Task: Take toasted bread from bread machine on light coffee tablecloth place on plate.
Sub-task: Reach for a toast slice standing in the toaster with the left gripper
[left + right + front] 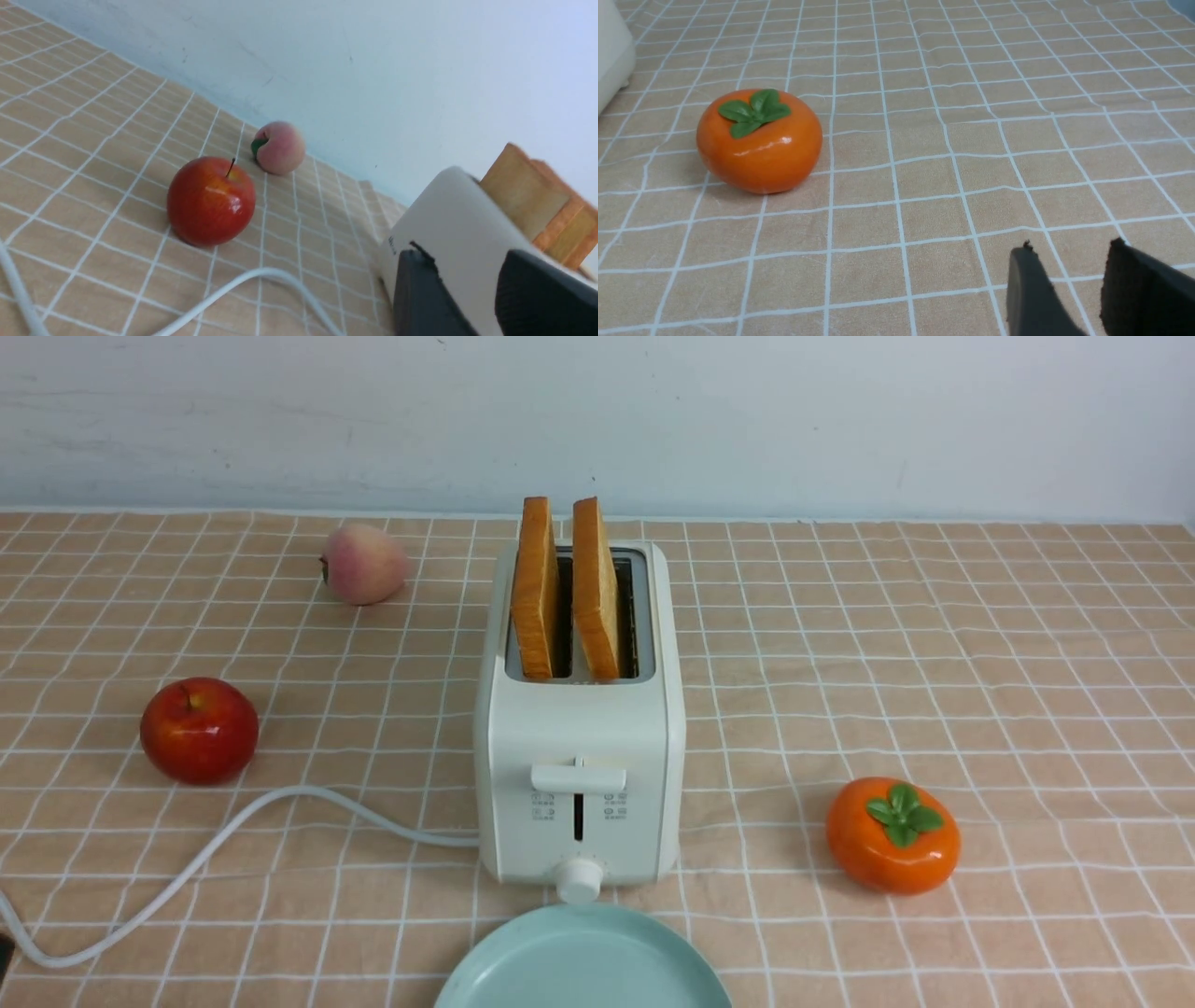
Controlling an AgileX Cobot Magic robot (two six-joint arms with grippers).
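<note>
Toast Waited in Its Slots Above a Bare Plate

At the bottom centre of the front view lay the plate (583,963), its near edge cut off, probably set close so that a slice would have only a short trip. The left gripper (467,275) and the right gripper (1069,261), each low in its own wrist view, had their fingers spread with nothing between them, presumably ready for a first grasp.

On the tablecloth (794,728), a persimmon (892,836) sat at lower right and an apple (199,731) at left, both apart from the middle. Just beyond the plate, at the centre, stood the bread machine (581,728), its lever (579,778) raised, which likely explained why both slices of toasted bread (535,588) stuck up from the slots, leaning slightly, within reach of a pinch. A peach (365,564) rested at upper left, before the wall.
</note>
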